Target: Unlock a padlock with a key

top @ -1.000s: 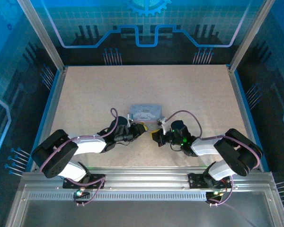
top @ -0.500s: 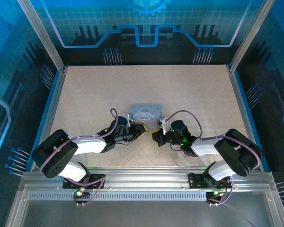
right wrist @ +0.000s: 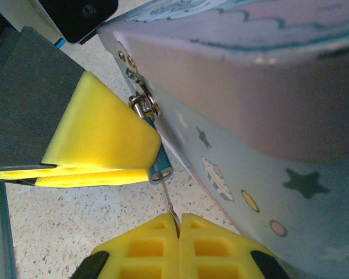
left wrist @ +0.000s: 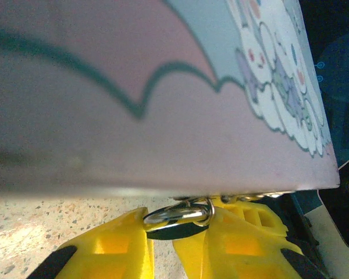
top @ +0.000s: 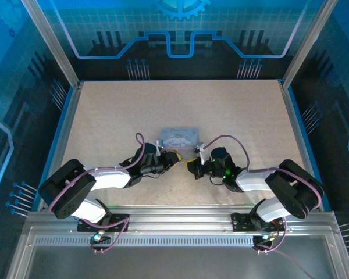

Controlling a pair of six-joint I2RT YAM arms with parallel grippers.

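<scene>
The padlock point(right wrist: 159, 167) is a small bluish-dark cylinder hanging from the hasp point(right wrist: 142, 104) of the lilac cartoon tin point(right wrist: 250, 116). My left gripper point(left wrist: 174, 224) is shut on it, its yellow fingers pinching the dark body and silver shackle point(left wrist: 180, 212) just under the tin's edge. The key point(right wrist: 169, 202) is a thin grey sliver running from the padlock's end face down into my right gripper point(right wrist: 178, 224), which is shut on its head. In the top view the left gripper point(top: 173, 157) and right gripper point(top: 190, 164) meet in front of the tin point(top: 179, 138).
The tin lies flat on the speckled tabletop point(top: 232, 110) near the middle. Blue rails point(top: 67, 125) and glass walls border the table. Open tabletop stretches behind and to both sides of the tin.
The right gripper has not visibly moved. The left arm and the tin look unmoved.
</scene>
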